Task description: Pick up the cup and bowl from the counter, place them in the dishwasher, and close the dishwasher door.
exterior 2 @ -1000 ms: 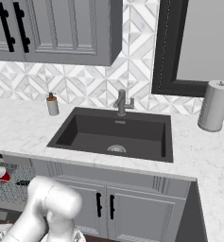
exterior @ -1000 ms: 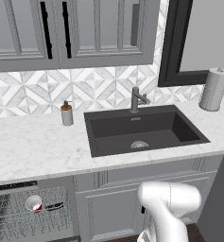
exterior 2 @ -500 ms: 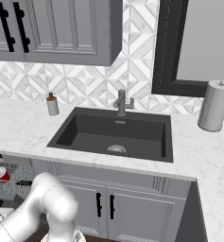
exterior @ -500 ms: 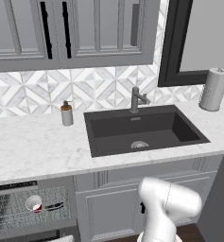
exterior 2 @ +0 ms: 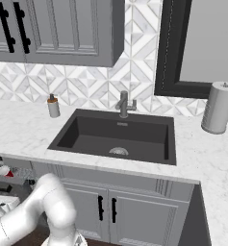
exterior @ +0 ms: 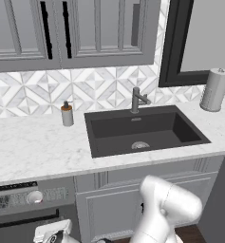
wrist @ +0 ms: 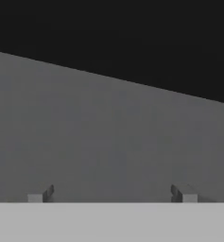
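Closing the dishwasher, cup already racked

The red cup (exterior: pixel 34 196) sits in the grey wire rack (exterior: pixel 9 199) of the dishwasher, left of the dark rectangular sink (exterior: pixel 142 130) and below the veined marble bench (exterior: pixel 38 152). The flat grey dishwasher door (wrist: pixel 108 142) is tipped part-way up, apparently being pushed; the end effector (wrist: pixel 111 194), fingers spread wide and empty, faces its smooth panel.

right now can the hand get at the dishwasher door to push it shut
Probably yes. The hand is open and empty, and in the hand view a flat grey panel, likely the dishwasher door, lies right ahead of the fingertips with nothing between. The cup sits on the rack inside.
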